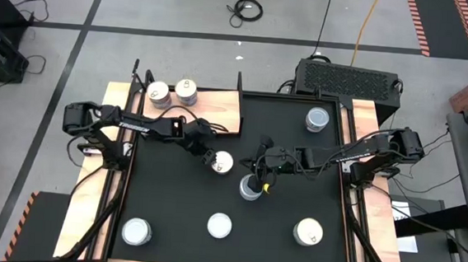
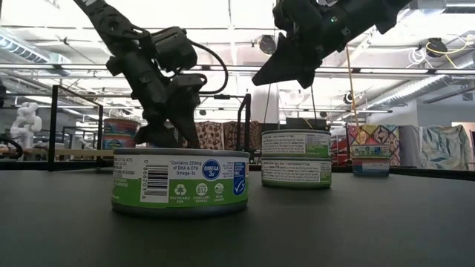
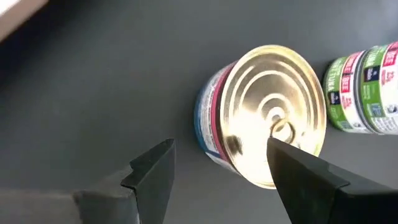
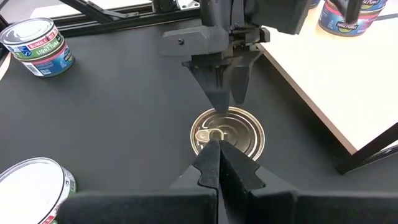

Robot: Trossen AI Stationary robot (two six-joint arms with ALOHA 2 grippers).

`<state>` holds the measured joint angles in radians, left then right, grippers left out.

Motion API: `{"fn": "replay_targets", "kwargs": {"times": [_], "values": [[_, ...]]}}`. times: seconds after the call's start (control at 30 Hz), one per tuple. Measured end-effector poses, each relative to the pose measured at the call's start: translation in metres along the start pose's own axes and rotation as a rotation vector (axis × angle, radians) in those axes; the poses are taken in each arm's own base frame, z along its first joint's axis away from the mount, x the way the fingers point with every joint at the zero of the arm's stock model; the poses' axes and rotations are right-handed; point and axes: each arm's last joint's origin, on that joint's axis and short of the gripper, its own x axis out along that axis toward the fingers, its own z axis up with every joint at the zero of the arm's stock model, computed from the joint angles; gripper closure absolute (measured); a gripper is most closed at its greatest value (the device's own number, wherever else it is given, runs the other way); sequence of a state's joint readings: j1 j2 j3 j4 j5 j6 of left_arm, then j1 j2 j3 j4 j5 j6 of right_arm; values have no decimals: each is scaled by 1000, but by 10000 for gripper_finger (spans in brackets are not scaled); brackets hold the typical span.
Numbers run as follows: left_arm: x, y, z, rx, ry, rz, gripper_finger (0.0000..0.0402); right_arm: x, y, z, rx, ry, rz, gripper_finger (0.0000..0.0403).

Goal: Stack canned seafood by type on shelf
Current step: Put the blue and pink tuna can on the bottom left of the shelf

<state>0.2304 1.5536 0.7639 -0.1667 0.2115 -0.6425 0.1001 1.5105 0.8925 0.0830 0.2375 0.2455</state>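
A: Which step was in hand?

B: A pick, by my reading. The left gripper [image 1: 212,158] hung just over a gold-topped tin [image 1: 223,162] near the middle of the black mat [image 1: 289,164], fingers [image 3: 152,168] spread apart and holding nothing. In the left wrist view the tin [image 3: 267,115] sat just beyond the fingertips, not yet between them.

A: And the shelf?

B: The light wooden shelf [image 1: 215,109] lay at the far left corner of the table, with two stacks of tins [image 1: 171,91] side by side at its far left end. More stood on the mat: the one under the left gripper, a stack of two [image 1: 250,187] just right of it, one at far right [image 1: 317,119], and three along the near edge [image 1: 220,225]. So most of the sorting was judged undone.

A: Pose of the arms?

B: The left arm [image 1: 148,125] reached from the left edge inward, wrist bent down over the tin. The right arm [image 1: 356,154] reached in from the right, its gripper [image 1: 264,143] raised near the centre, jaws pressed together and empty, pointing toward the same tin [image 4: 228,132].

A: What did the next move call for?

B: Probably lowering and centring the left fingers round the tin's wall, closing, then carrying it far-left to the shelf onto a matching type. The right gripper stood close, so clearance between the two looked a risk.
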Motion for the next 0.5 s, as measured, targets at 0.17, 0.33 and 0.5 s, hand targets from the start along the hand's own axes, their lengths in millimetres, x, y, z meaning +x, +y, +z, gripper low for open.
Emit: {"fn": "replay_targets", "kwargs": {"times": [0.17,0.33,0.5], "values": [[4,-1,0,0,21,-47,150,0,0,-1,-2,9,-2,403],[4,-1,0,0,29,-55,161,0,0,-1,-2,9,-2,403],[4,-2,0,6,33,-62,197,0,0,-1,-2,9,-2,403]]}}
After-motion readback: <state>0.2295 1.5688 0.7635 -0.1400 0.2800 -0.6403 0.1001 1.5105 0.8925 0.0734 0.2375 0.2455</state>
